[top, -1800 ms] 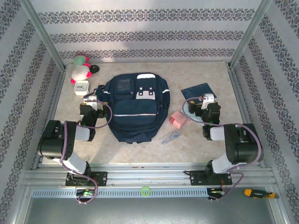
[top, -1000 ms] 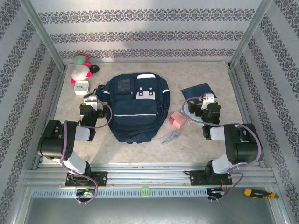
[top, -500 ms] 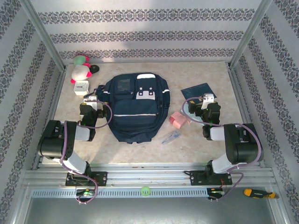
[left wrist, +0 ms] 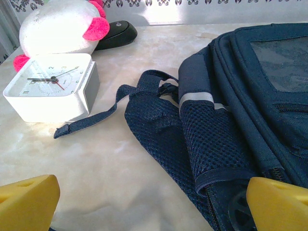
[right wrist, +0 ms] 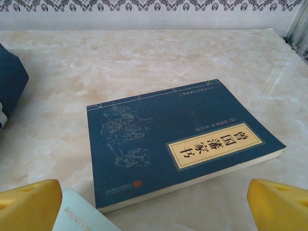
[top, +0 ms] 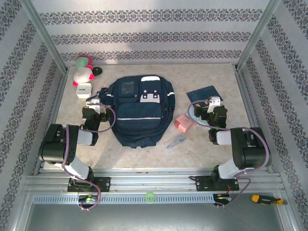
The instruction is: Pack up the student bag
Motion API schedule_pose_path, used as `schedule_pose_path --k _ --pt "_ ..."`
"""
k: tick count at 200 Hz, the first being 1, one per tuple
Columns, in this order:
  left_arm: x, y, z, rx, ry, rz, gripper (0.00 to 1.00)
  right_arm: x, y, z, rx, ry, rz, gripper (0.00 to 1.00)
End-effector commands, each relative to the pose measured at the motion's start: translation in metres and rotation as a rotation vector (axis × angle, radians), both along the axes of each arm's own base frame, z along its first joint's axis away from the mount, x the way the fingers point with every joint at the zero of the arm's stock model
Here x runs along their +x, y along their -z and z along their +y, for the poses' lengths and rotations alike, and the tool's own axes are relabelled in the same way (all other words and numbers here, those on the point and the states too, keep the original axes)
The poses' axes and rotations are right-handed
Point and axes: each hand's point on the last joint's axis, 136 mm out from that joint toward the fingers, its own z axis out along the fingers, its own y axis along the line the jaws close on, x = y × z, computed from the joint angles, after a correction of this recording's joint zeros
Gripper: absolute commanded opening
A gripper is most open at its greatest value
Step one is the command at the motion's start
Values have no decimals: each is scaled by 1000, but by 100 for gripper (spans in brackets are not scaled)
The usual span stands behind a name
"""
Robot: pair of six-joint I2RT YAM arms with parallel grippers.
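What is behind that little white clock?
A white plush with pink patches sits right behind the clock; a black oval thing lies beside the plush. The clock hides the plush's base.

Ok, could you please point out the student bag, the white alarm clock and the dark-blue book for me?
student bag (top: 139, 125), top external view, on its front pocket.
white alarm clock (left wrist: 50, 82), left wrist view, on its dial.
dark-blue book (right wrist: 144, 144), right wrist view, on its front cover.
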Motion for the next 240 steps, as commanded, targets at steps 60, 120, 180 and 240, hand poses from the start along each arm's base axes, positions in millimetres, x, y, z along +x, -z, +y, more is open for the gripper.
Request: schedule_pose_path --k 60,120,180,240 --pt "1 -2 -2 -7 25 4 99 8 -31 1 0 0 -32 98" --pt "-1 -149 -11 -153 1 -45 84 -13 -190 22 191 -5 78 98" --pt "-18 -107 -44 -532 -102 422 75 -38 -185 128 425 -162 404 98" --pt "-52 13 -74 -763 -131 682 67 -40 -31 218 439 -222 833 98"
